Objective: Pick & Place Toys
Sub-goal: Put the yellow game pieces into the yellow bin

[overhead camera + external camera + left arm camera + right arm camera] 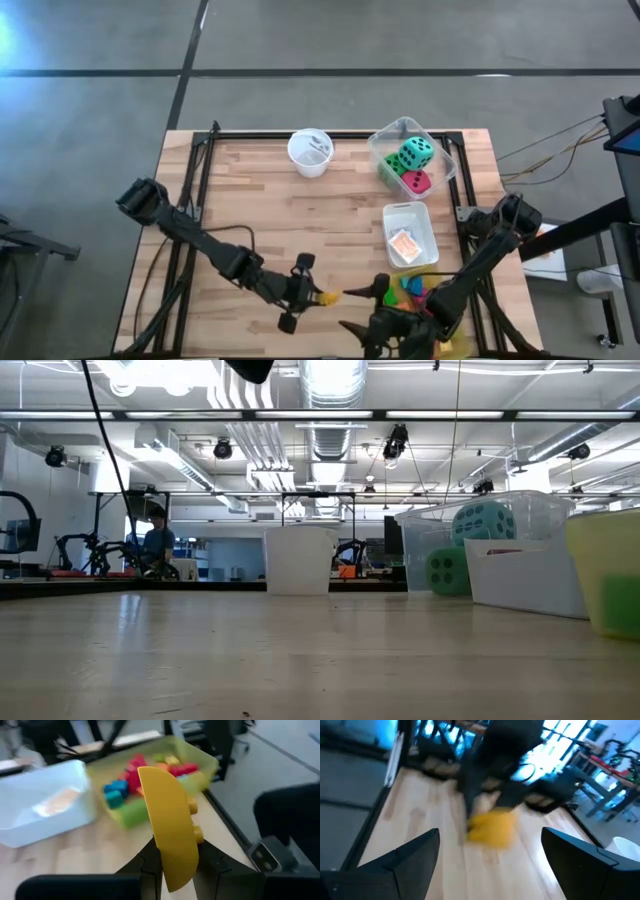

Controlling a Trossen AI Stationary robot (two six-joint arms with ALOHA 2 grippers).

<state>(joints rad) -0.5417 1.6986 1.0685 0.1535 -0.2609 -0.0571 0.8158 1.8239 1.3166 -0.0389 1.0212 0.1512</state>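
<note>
My left gripper (310,295) is near the table's front edge, shut on a yellow plastic block (170,825), which also shows in the high view (326,297). My right gripper (360,310) is open just to the right of it, its fingers (415,855) spread and facing the block (492,827) without touching it. The yellow bin (420,292) holds several coloured blocks (132,772). Three foam dice (413,160) lie in the clear bin. A card pack (404,245) lies in the white bin. My left gripper pinches the yellow block's near end (172,870) between its two fingers. The fingers come roughly level from the table's left and point toward the yellow bin. The block sticks out past the fingertips, its studs (196,822) to one side, clear of the table.
A white cup (310,152) stands at the far middle. The clear bin (445,150), the white bin (425,225) and the yellow bin line the right side. My right arm (470,265) reaches over the yellow bin. Bare wood (260,220) lies left of centre.
</note>
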